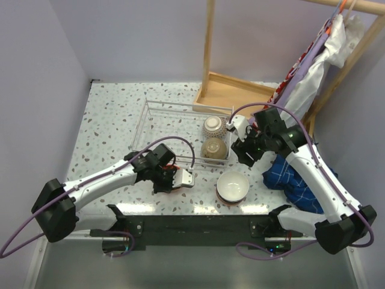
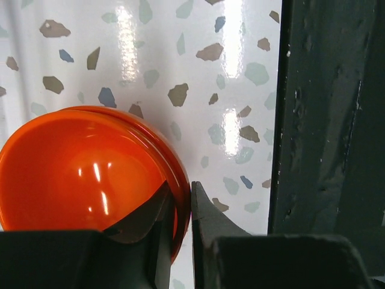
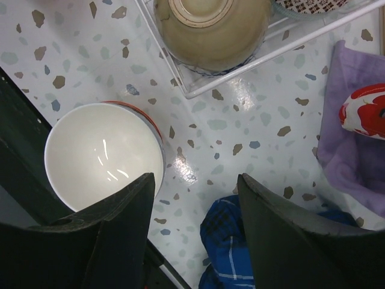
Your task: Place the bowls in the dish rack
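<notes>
Left gripper (image 2: 182, 188) pinching rim of orange bowl (image 2: 78, 174), one finger inside; bowl staying near front of bench (image 2: 180, 60), outside dish rack (image 1: 171, 126). Right gripper (image 3: 195, 180) hovering, fingers spread wide, beside white bowl (image 3: 102, 153). Tan bowl (image 3: 210, 30) and patterned bowl (image 1: 213, 125) sitting in rack.

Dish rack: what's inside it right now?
Two upside-down bowls at the dish rack's right end: tan-brown bowl nearer, patterned bowl behind. The right tool crowds that end, covering a bit of wire there.

Top camera looks down from six o'clock; left wrist camera hugs the table (image 1: 108, 120); the right's shares the white bowl (image 1: 232, 185) (image 3: 102, 153) at five o'clock
</notes>
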You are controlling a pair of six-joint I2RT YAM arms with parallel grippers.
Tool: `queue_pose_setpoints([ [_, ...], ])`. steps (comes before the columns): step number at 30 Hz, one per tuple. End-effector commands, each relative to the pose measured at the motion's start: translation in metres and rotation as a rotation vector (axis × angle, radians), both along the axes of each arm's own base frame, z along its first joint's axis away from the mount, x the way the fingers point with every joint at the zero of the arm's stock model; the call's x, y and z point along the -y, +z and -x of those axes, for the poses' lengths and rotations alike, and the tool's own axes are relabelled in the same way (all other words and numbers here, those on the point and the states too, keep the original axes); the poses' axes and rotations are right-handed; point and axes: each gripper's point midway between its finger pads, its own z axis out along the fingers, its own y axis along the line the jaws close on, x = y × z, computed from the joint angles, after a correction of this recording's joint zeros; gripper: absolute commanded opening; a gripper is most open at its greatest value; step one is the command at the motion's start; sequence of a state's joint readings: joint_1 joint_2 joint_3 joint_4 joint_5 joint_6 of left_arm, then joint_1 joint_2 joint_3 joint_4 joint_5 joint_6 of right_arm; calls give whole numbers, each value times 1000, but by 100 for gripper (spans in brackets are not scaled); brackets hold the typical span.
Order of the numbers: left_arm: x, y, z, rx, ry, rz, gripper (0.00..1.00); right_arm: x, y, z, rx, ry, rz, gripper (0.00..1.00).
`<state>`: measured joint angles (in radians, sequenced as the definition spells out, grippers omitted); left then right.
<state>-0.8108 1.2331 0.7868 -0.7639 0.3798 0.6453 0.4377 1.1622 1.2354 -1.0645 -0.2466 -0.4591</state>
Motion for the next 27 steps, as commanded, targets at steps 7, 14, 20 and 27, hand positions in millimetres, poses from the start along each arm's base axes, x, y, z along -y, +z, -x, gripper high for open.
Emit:
queue_pose_setpoints([
  [7,16,15,-9,60,-2,54,33,3,8,-7,65,13,12,61],
  [14,18,41,-20,88,22,84,43,-1,17,-9,71,37,4,61],
  [20,12,96,-33,197,-3,106,48,-5,24,-7,71,80,-6,61],
  [27,-15,132,-45,289,103,129,52,-24,38,7,83,216,-54,61],
])
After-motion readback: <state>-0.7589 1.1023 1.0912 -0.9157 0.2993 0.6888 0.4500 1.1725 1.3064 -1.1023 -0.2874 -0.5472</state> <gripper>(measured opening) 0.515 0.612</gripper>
